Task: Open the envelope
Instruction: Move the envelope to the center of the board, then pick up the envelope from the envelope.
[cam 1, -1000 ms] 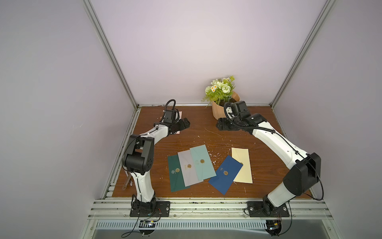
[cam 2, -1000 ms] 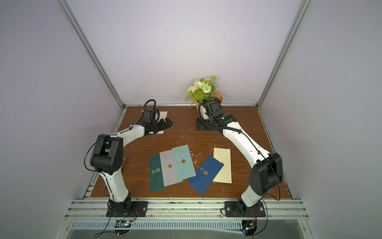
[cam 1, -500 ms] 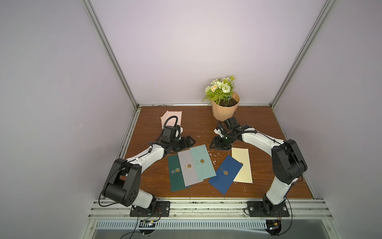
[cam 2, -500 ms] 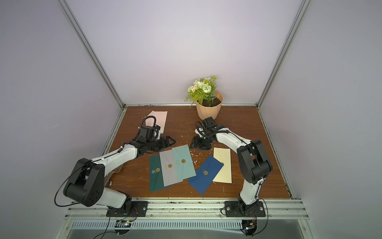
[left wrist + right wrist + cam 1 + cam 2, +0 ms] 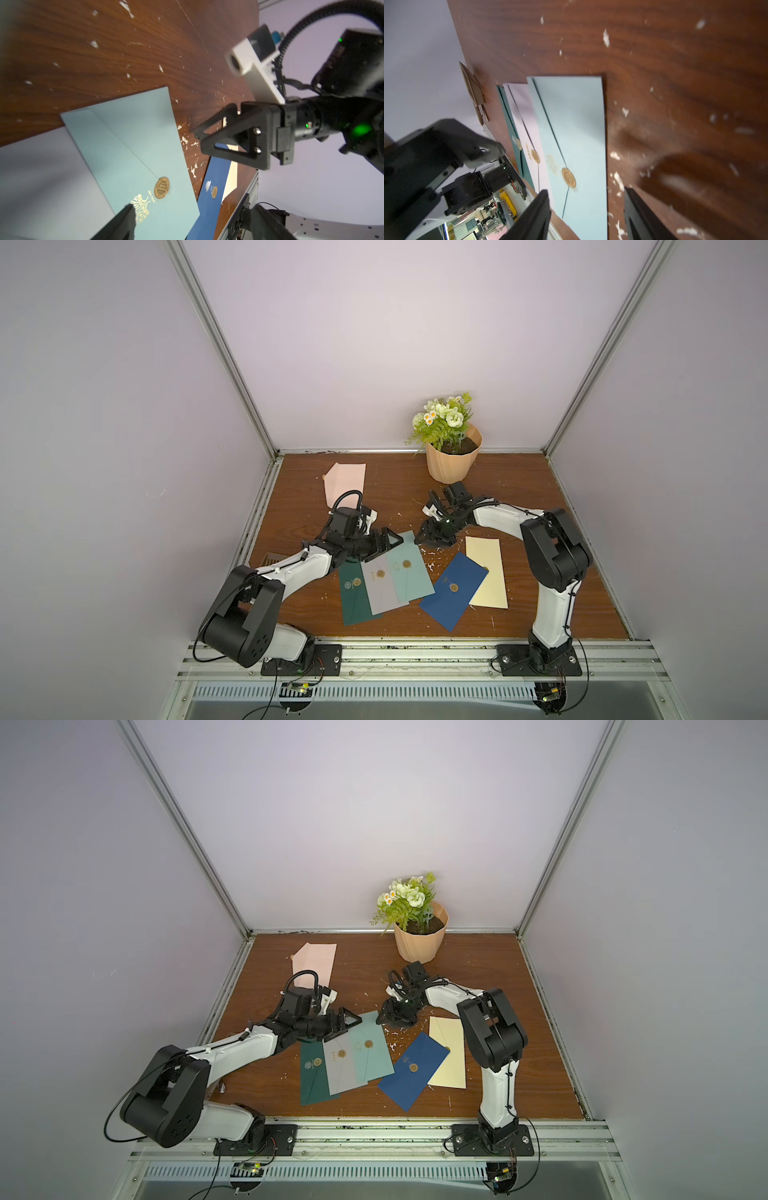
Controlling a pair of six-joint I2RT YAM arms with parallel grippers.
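In right wrist view alone: pincer (image 5: 585, 189) straddles teal envelope (image 5: 571, 114) edge.

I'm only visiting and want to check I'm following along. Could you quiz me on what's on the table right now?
1. What colour is the round seal on the light teal envelope?
2. Which envelope are the left pincer and right pincer closest to? A dark green, B light teal, C pink.
3. True or false: the navy envelope lies partly over the cream envelope.
Key: 1 gold; 2 B; 3 true.
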